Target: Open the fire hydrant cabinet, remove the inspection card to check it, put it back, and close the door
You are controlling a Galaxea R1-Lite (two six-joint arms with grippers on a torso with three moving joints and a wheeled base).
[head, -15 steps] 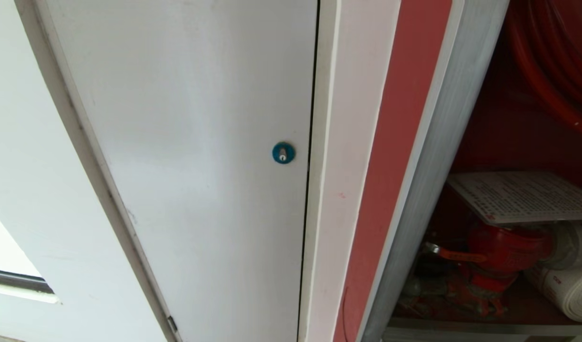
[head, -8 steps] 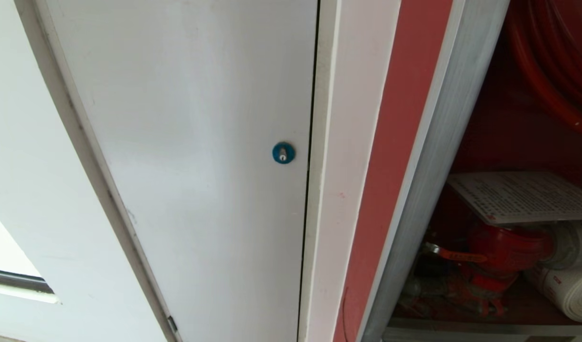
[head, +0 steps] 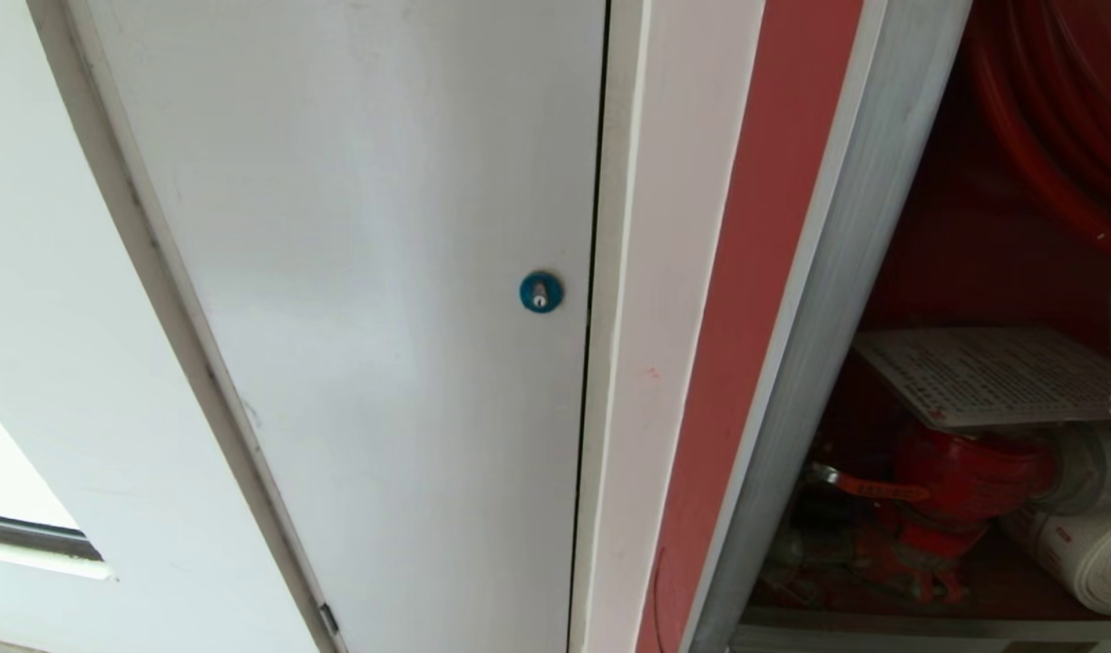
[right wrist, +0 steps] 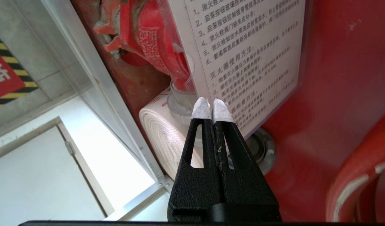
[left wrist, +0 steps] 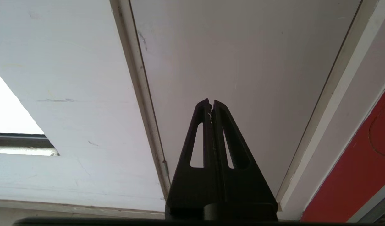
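Two taped fingertips of the right gripper [right wrist: 212, 108], pressed together and empty, sit at the lower edge of the white sleeved inspection card [right wrist: 249, 59], directly ahead.

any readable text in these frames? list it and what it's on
"灭火器使用方法:": heading on the inspection card, right wrist view.
Numbered lines 1 to 6 on the card: characters too small to read surely.
Raised characters on the red hydrant valve: unreadable.
Red floor sign with a white character: cut off.
Hose roll marks: blurred.
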